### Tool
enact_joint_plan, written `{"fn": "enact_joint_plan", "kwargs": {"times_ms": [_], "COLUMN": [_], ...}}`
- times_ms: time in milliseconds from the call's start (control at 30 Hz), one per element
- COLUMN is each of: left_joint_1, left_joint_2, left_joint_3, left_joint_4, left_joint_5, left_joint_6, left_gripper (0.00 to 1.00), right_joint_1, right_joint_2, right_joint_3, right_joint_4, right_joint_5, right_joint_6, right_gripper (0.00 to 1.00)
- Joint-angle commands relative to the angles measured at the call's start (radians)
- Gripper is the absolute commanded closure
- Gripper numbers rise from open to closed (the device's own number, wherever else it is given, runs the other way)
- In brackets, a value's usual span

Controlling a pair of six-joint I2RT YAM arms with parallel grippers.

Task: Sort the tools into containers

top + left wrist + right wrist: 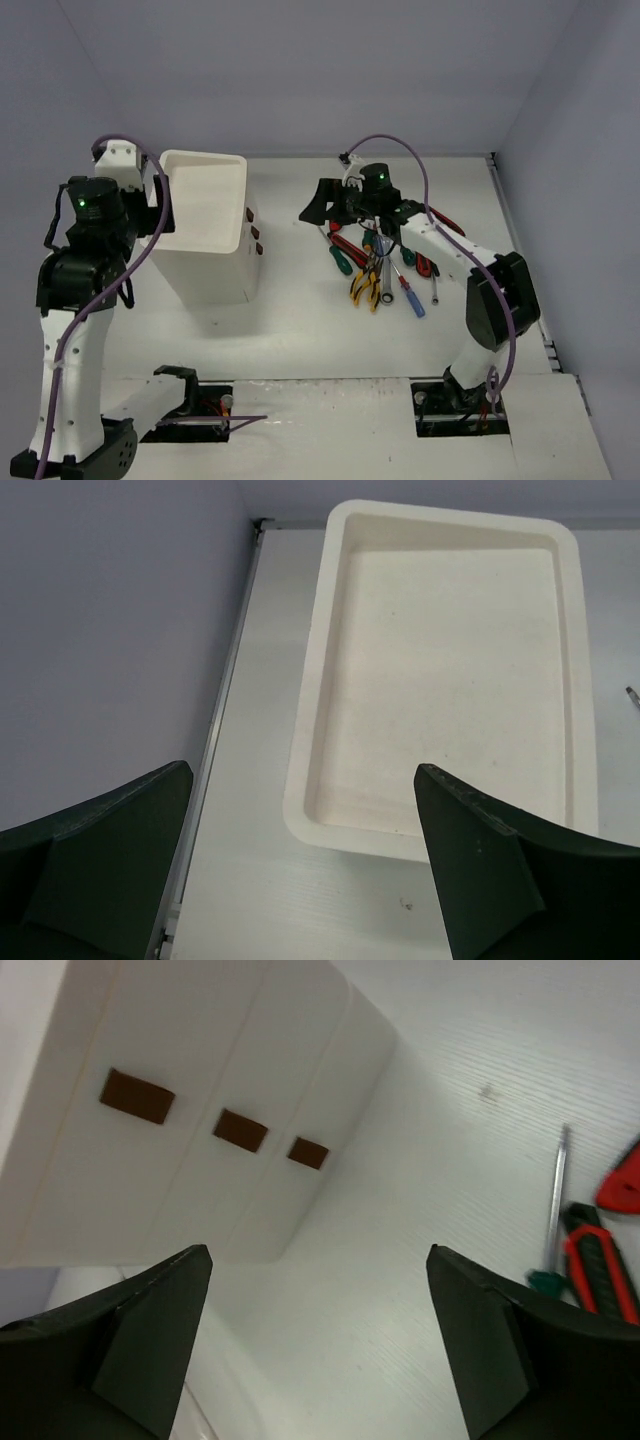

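The white box [205,240] stands left of centre, its shallow tray top [450,670] empty. Its drawer front with three brown handles [240,1130] faces right. The tools [385,265] lie in a pile right of centre: red, green and blue screwdrivers, yellow-handled pliers [365,288] and silver wrenches. My left gripper [163,205] is open and empty, high over the box's left edge [300,870]. My right gripper [312,208] is open and empty [320,1340], above the table between the box and the pile. A green screwdriver [553,1210] and the red utility knife [595,1265] lie to its right.
The white table runs to grey walls at the back and both sides. Bare table lies between the box and the tool pile [295,270] and in front of both. The arm bases sit in cut-outs at the near edge [460,405].
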Motion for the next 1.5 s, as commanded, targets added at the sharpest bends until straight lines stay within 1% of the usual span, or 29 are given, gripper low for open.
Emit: {"fn": "enact_joint_plan", "kwargs": {"times_ms": [0,67,133,300,400,500,600,667,800,1067,1267,1467], "left_joint_1": [0.006,0.017,0.036,0.107,0.172,0.194,0.196,0.196,0.196,0.196,0.197,0.196], "left_joint_2": [0.089,0.137,0.176,0.26,0.306,0.345,0.377,0.39,0.404,0.423,0.425,0.425], "left_joint_3": [0.038,0.056,0.085,0.13,0.146,0.155,0.149,0.142,0.136,0.135,0.127,0.123], "left_joint_4": [0.024,0.016,-0.003,-0.031,-0.036,-0.035,-0.033,-0.031,-0.028,-0.028,-0.027,-0.025], "left_joint_5": [0.032,0.046,0.06,0.139,0.181,0.21,0.235,0.243,0.25,0.235,0.239,0.243], "left_joint_6": [-0.004,-0.006,-0.007,-0.032,-0.047,-0.054,-0.052,-0.05,-0.038,-0.028,-0.026,-0.026], "left_gripper": [0.09,0.09,0.09,0.09,0.1,0.13,0.21,0.23,0.25,0.27,0.31,0.33], "right_joint_1": [0.025,0.048,0.066,0.099,0.11,0.117,0.13,0.135,0.138,0.143,0.158,0.166], "right_joint_2": [0.053,0.104,0.159,0.272,0.325,0.374,0.422,0.444,0.505,0.595,0.63,0.665], "right_joint_3": [-0.017,-0.01,0.009,0.045,0.04,0.036,0.042,0.052,0.067,0.065,0.065,0.046], "right_joint_4": [0.362,0.421,0.437,0.488,0.531,0.597,0.63,0.655,0.702,0.944,1.019,1.178], "right_joint_5": [-0.065,-0.064,-0.06,-0.061,-0.052,-0.059,-0.07,-0.077,-0.1,-0.154,-0.184,-0.21], "right_joint_6": [0.228,0.274,0.286,0.325,0.359,0.396,0.427,0.442,0.488,0.677,0.734,0.835], "right_gripper": [0.18,0.2,0.21,0.24,0.28,0.32,0.34,0.35,0.37,0.37,0.37,0.37]}}
